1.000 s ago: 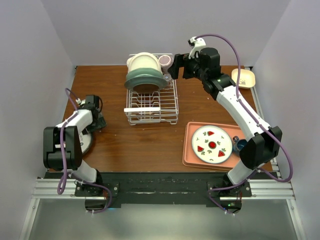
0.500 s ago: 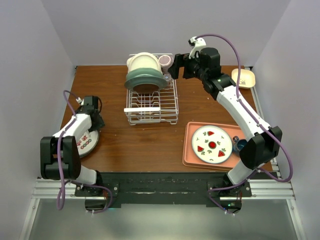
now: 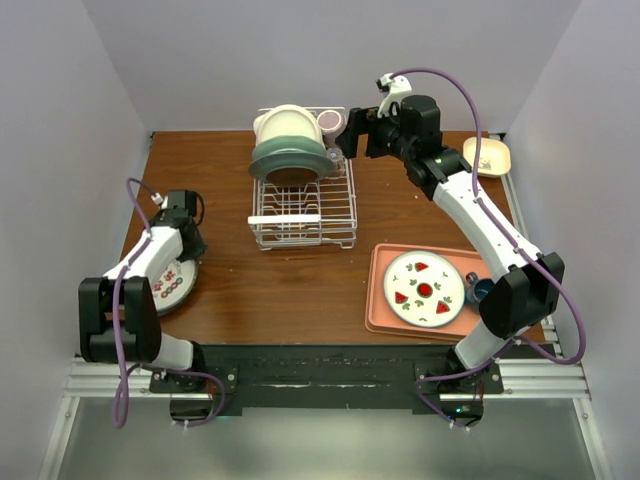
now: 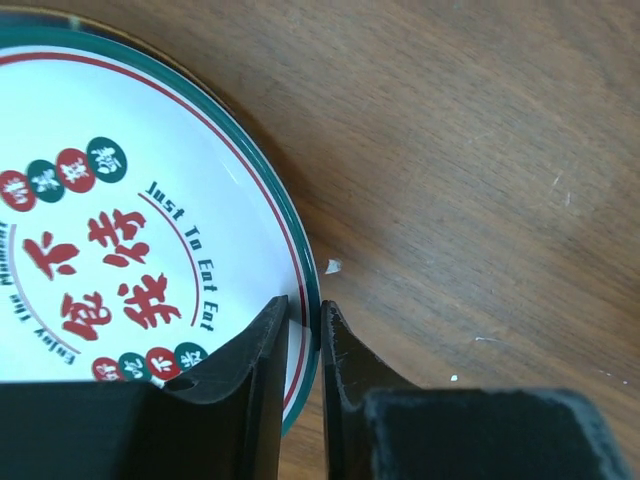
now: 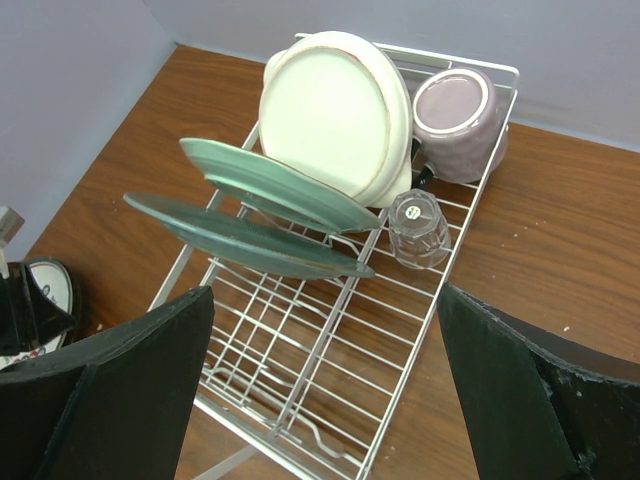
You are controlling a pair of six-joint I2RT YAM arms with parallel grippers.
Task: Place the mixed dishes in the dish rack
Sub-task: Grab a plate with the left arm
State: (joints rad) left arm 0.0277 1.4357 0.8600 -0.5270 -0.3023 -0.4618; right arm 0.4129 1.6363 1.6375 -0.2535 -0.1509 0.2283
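Observation:
A white patterned plate point(image 4: 120, 200) with a green and red rim lies flat at the table's left edge point(image 3: 168, 285). My left gripper point(image 4: 303, 325) is shut on its rim, one finger over the plate and one outside it point(image 3: 186, 240). The white wire dish rack point(image 3: 302, 205) holds a cream plate point(image 5: 335, 110), two green plates point(image 5: 270, 180), a purple cup point(image 5: 458, 120) and a clear glass point(image 5: 418, 228). My right gripper point(image 5: 322, 300) hangs open above the rack's far right end point(image 3: 352, 132), holding nothing.
A salmon tray point(image 3: 385, 312) at the front right carries a white plate with red fruit motifs point(image 3: 424, 288). A small blue cup point(image 3: 481, 291) sits by the right arm. A cream square dish point(image 3: 488, 156) rests at the far right edge.
My left gripper's jaws have closed onto the patterned plate's rim, and the left arm's elbow has swung outward, uncovering more of the plate. The right arm has not moved.

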